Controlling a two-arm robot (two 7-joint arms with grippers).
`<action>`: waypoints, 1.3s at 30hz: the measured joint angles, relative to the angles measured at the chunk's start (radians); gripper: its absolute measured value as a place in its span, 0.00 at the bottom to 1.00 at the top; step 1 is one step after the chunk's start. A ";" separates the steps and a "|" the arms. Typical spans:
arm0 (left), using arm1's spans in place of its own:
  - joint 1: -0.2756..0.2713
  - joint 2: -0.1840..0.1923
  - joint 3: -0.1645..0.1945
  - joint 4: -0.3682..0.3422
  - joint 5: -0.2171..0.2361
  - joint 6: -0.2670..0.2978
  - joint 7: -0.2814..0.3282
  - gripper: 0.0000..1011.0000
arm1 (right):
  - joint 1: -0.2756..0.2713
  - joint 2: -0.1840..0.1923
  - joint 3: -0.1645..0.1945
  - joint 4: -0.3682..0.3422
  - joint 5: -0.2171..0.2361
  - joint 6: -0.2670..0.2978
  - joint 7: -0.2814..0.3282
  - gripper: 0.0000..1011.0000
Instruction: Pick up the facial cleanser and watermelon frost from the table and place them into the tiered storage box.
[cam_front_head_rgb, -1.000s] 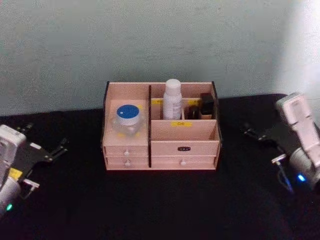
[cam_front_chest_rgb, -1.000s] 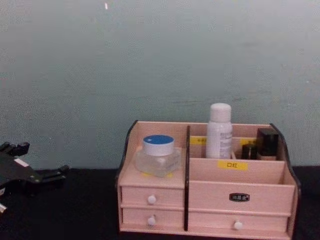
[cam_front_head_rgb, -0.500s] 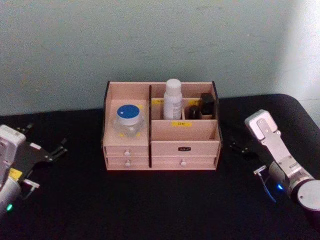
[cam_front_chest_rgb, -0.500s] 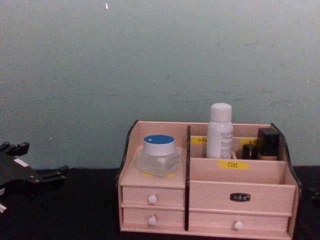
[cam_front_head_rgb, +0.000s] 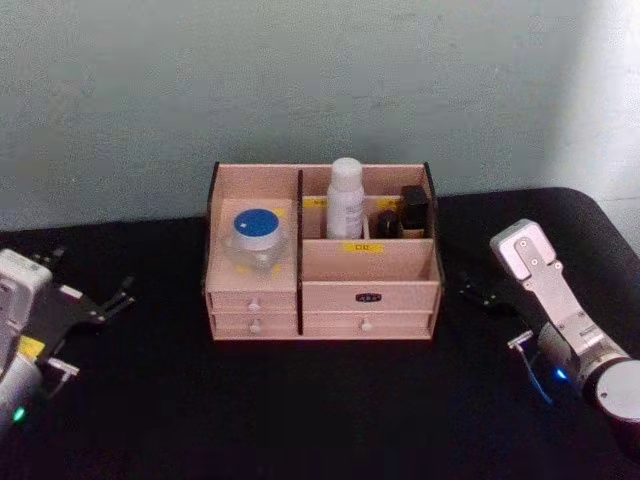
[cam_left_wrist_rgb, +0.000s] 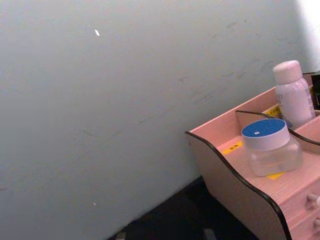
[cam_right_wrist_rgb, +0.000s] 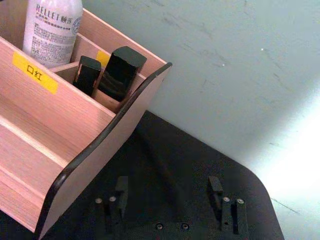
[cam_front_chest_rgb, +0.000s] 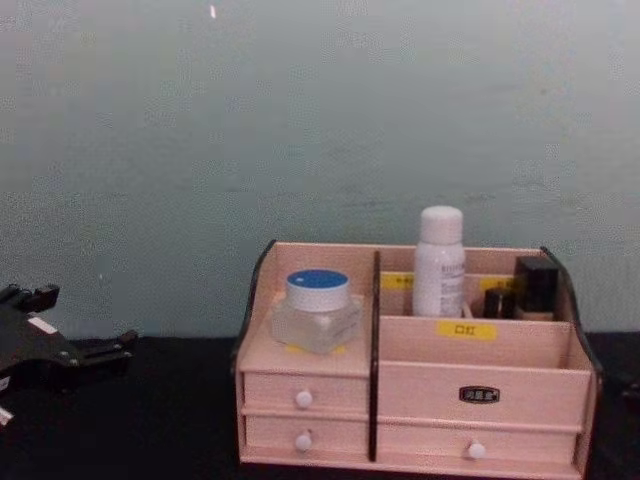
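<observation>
The tiered storage box (cam_front_head_rgb: 368, 264) (cam_front_chest_rgb: 420, 380) stands at the table's middle against the wall. The facial cleanser (cam_front_head_rgb: 345, 200) (cam_front_chest_rgb: 439, 262) (cam_right_wrist_rgb: 52, 30) stands upright in its rear middle compartment. The watermelon frost (cam_front_head_rgb: 256, 238) (cam_front_chest_rgb: 316, 310) (cam_left_wrist_rgb: 270, 147), blue lid up, sits on the left tier above the drawers. My left gripper (cam_front_head_rgb: 88, 277) (cam_front_chest_rgb: 72, 322) hovers open above the table well to the left of the box. To the right of the box, my right gripper (cam_front_head_rgb: 482, 295) (cam_right_wrist_rgb: 167, 196) hangs open near its side wall (cam_right_wrist_rgb: 100, 145), with nothing between the fingers.
Two small black containers (cam_front_head_rgb: 405, 212) (cam_right_wrist_rgb: 117, 72) (cam_front_chest_rgb: 535, 285) stand in the rear right compartment beside the bottle. The table is covered in black cloth (cam_front_head_rgb: 320, 410), with free room in front of the box. A pale wall (cam_front_head_rgb: 300, 80) rises close behind.
The right arm has swung down and inward from the far right edge, settling beside the box's right end. The left arm, bottle and jar have not moved.
</observation>
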 joint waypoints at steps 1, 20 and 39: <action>0.000 0.000 0.000 0.000 0.000 0.000 0.000 0.99 | 0.000 0.000 0.000 0.000 0.000 0.000 0.000 0.99; 0.000 0.000 0.000 0.000 0.000 0.000 0.000 0.99 | -0.002 0.002 0.000 -0.003 0.001 -0.002 -0.001 0.99; 0.000 0.000 0.000 0.000 0.000 0.000 0.000 0.99 | -0.002 0.002 0.000 -0.003 0.002 -0.002 -0.001 0.99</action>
